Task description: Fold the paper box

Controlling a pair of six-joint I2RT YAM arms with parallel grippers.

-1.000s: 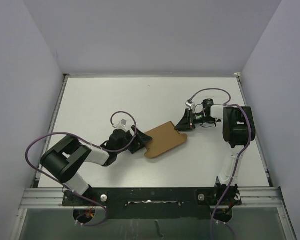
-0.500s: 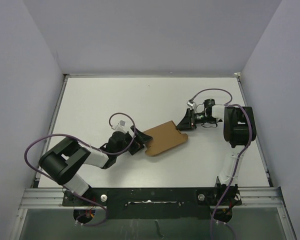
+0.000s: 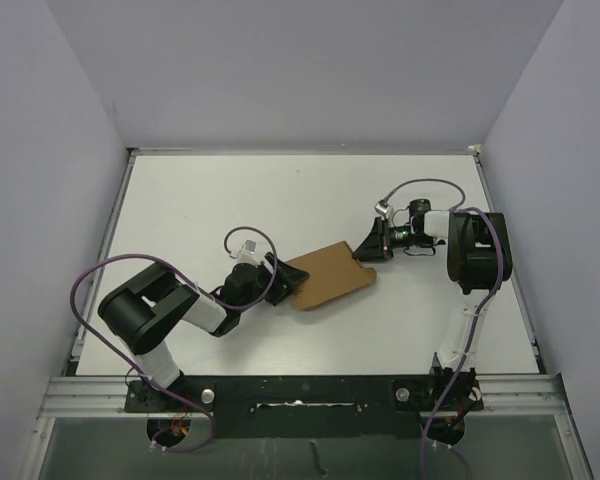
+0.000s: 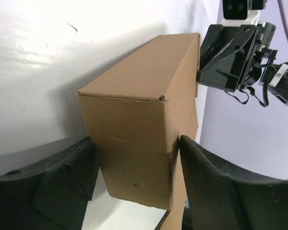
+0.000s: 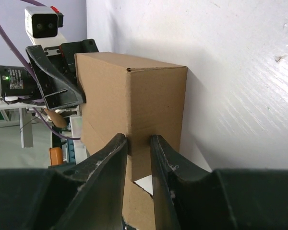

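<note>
The paper box (image 3: 328, 277) is brown cardboard and lies partly formed on the white table, between the two arms. My left gripper (image 3: 280, 285) is at its left end. In the left wrist view the box (image 4: 134, 120) stands between the black fingers (image 4: 62, 182), which press on its two sides around the left gripper (image 4: 134, 143). My right gripper (image 3: 365, 250) is at the box's right end. In the right wrist view the right gripper (image 5: 137, 139) rests, slightly open, against the end of the box (image 5: 153, 96). A loose flap hangs below.
Grey enclosure walls (image 3: 70, 150) ring the white table (image 3: 230, 200) on three sides. A metal rail (image 3: 300, 395) with the arm bases runs along the near edge. Purple cables (image 3: 110, 275) loop over both arms.
The left arm's elbow has swung to the right while its gripper stays at the box's left end. The box and the right arm have hardly moved.
</note>
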